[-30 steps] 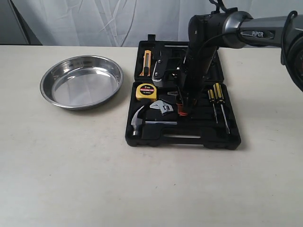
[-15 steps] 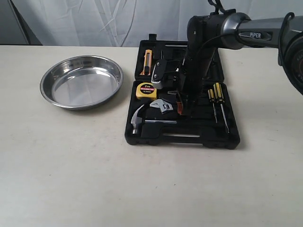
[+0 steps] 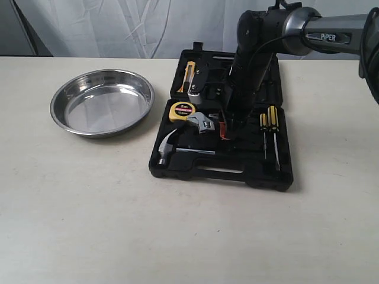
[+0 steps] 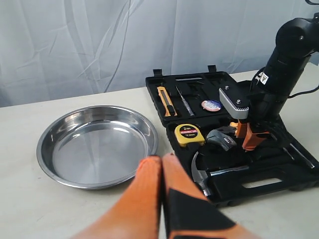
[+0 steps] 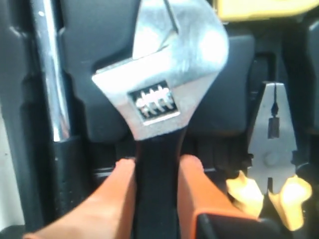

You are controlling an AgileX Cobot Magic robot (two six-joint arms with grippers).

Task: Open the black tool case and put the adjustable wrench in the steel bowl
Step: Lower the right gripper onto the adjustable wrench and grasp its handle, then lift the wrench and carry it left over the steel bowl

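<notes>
Right gripper (image 5: 157,172) drawing the wrench (image 3: 199,122) out of the open case (image 3: 177,168). Against the view a second ago, note two changes: the silver head has risen out of its recess and now sits tilted just beside the yellow tape measure (image 3: 182,110), above the hammer (image 3: 169,145); and the whole case has turned a little, its near end toward the bowl (image 3: 103,106). The turn suggests the tool was catching on its moulding as it came up, so you should judge the extraction under way but not certainly clear.

In the right wrist view the orange jaws are clenched on the slim black handle just below the head, with the pliers (image 5: 271,144) lying untouched alongside. The left gripper (image 4: 162,160) has its jaws pressed together on nothing and hangs over the table (image 3: 177,236), clear of the bowl's rim.

The lid is already open; the carry to the bowl remains. The bowl stands empty, apart from the case on its right.

The table is pale, matte and flat, so an unanchored case will slip on it readily. Behind hangs a creased white sheet (image 3: 118,26); nothing more of the room shows
</notes>
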